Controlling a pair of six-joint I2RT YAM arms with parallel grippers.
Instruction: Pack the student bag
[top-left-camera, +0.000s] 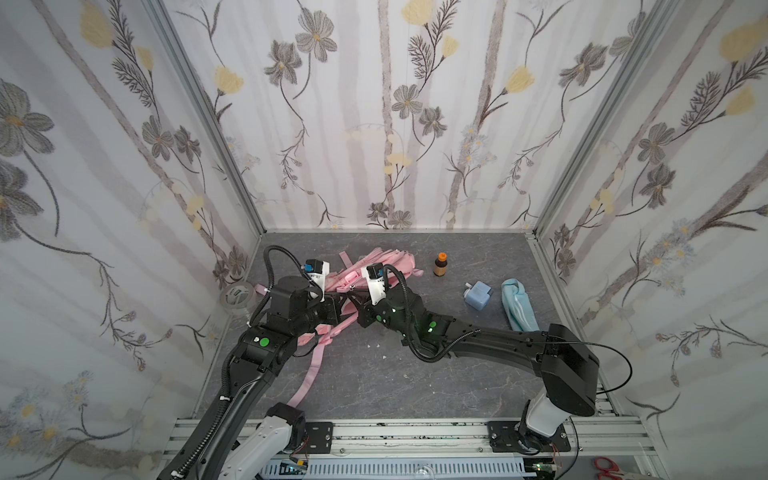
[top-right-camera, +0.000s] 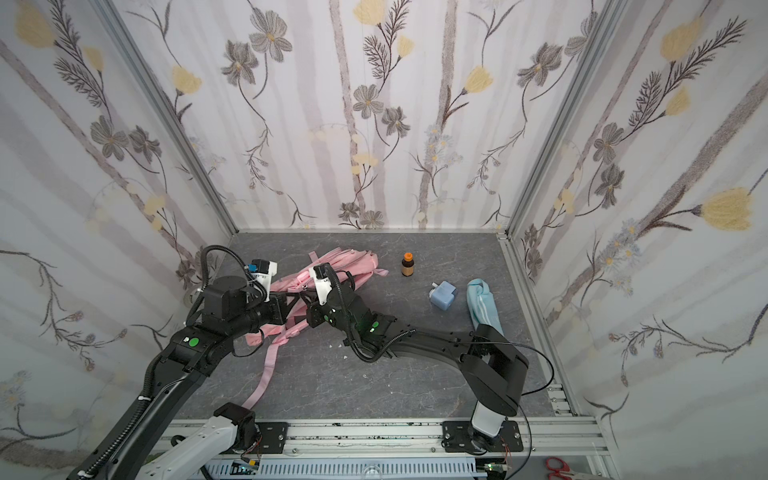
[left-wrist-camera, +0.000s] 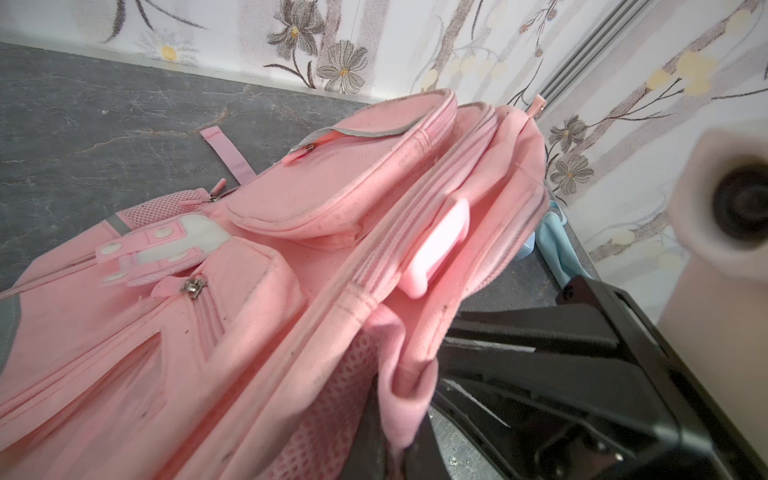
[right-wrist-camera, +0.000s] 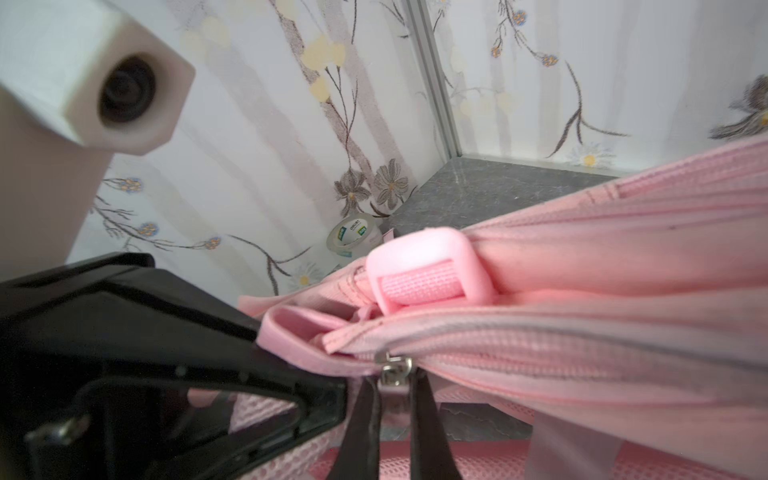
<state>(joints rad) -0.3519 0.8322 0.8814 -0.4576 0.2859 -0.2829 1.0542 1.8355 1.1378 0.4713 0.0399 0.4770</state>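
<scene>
The student bag (top-left-camera: 395, 261) lies slumped on its side on the dark desk (top-left-camera: 415, 374), left of centre in both top views, with both arms meeting at its near edge. The step in hand looks like getting the bag open. In the left wrist view the left hand (left-wrist-camera: 397, 440) is clamped on a fold of pink fabric at the bag's mouth. In the right wrist view the right hand (right-wrist-camera: 392, 399) is pinched shut on the metal zipper pull (right-wrist-camera: 392, 370), just under a pink plastic buckle (right-wrist-camera: 428, 270). I judge the next move calls for the right hand to draw the pull along the zip line while the left hand keeps the cloth taut, so the soft fabric does not bunch and jam. The things to pack wait right of centre: a small brown bottle (top-left-camera: 440, 264) with an orange cap, a pale blue bottle (top-left-camera: 478, 294) and a light-blue pouch (top-left-camera: 517, 305). As for writing, a tape roll (right-wrist-camera: 353, 241) against the wall carries green-and-white labels inside its core, the print too blurred to read. The brown bottle's label is too small to make out, and I see no brand on the bag.
</scene>
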